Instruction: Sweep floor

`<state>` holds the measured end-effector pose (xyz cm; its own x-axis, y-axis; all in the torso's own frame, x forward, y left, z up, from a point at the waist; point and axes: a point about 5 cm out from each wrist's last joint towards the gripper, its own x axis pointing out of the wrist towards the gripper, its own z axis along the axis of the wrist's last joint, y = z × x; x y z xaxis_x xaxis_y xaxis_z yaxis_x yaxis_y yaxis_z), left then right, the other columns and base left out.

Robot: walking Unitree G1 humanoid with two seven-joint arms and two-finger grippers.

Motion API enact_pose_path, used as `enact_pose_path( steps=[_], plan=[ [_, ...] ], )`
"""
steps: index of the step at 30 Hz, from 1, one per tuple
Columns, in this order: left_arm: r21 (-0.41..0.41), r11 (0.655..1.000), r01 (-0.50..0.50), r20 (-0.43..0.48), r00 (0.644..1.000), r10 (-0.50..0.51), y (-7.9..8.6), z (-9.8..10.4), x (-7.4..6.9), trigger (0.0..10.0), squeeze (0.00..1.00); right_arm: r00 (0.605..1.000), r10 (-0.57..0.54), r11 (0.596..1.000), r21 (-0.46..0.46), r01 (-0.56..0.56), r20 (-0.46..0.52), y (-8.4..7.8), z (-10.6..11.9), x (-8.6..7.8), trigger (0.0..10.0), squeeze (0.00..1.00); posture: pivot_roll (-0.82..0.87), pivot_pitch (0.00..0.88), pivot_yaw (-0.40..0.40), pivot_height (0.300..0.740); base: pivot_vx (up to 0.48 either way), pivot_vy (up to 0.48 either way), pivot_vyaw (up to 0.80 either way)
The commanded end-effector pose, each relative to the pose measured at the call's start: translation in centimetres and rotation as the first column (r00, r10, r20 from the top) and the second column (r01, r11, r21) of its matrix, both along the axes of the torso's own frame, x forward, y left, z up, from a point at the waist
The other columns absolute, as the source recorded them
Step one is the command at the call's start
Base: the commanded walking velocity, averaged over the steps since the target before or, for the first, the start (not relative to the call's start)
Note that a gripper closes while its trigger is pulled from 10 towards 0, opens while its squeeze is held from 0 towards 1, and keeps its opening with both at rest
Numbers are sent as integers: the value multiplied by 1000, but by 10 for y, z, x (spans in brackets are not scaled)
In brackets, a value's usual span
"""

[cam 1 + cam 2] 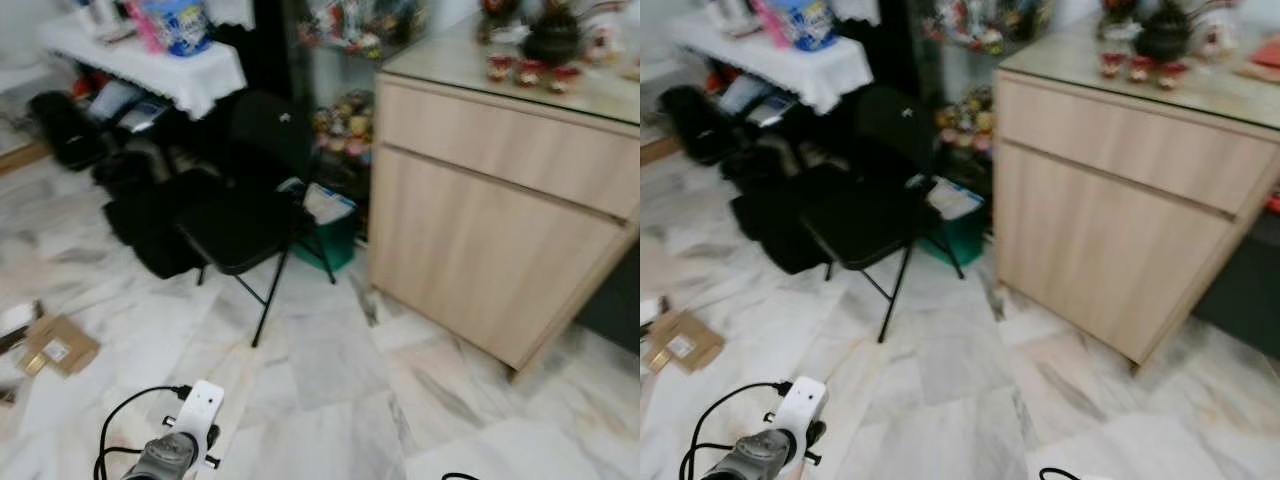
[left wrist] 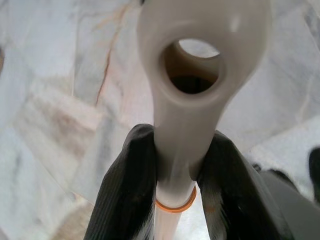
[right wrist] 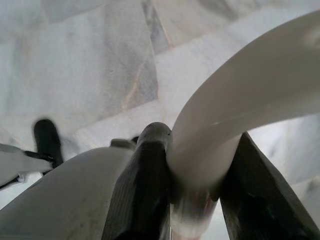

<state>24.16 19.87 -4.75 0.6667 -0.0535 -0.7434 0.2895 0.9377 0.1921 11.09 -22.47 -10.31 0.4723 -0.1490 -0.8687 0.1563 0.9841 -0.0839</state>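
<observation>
Soft even daylight, head views motion-blurred, wrist views blurred up close

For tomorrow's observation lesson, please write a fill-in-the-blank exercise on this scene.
1. The left gripper is shut on a cream plastic handle with a round ____ through its end.
2. The black folding chair stands on a ____ floor.
3. The light wooden cabinet stands to the chair's ____.

Missing words: hole; marble; right

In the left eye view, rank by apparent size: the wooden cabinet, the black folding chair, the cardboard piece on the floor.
1. Wooden cabinet, largest.
2. Black folding chair.
3. Cardboard piece, smallest.
</observation>
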Motion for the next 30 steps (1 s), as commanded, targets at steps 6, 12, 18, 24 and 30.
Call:
enact_pose_path(
  steps=[6, 12, 18, 24, 30],
  plan=[
    [-23, 997, -67, -69, 995, 65, 5, -12, -19, 10000, 0, 1000, 14, 1000, -5, -14, 2, -1, 1, 3, 10000, 0, -22, 24, -21, 740, 0, 0, 800],
    [-16, 993, -116, -60, 992, 115, 13, -11, -19, 10000, 0, 1000, 25, 1000, 2, -25, -3, 2, 1, 5, 10000, 0, -23, 29, -32, 740, 0, 0, 800],
    [-27, 989, -146, -51, 988, 145, 11, -11, -18, 10000, 0, 999, 35, 999, -4, -35, -9, -1, 1, 6, 10000, 0, -25, 27, -48, 740, 0, 0, 800],
    [-34, 986, -161, -56, 986, 159, 9, -13, -21, 10000, 0, 1000, 2, 1000, 8, -2, 1, -4, 2, 8, 10000, 0, -22, 30, -45, 740, 0, 0, 631],
    [-36, 986, -164, -58, 985, 162, 9, -14, -22, 10000, 0, 999, -35, 999, 17, 35, 17, -4, 3, 10, 10000, 0, -9, 54, -28, 740, 0, 0, 0]
  ],
)
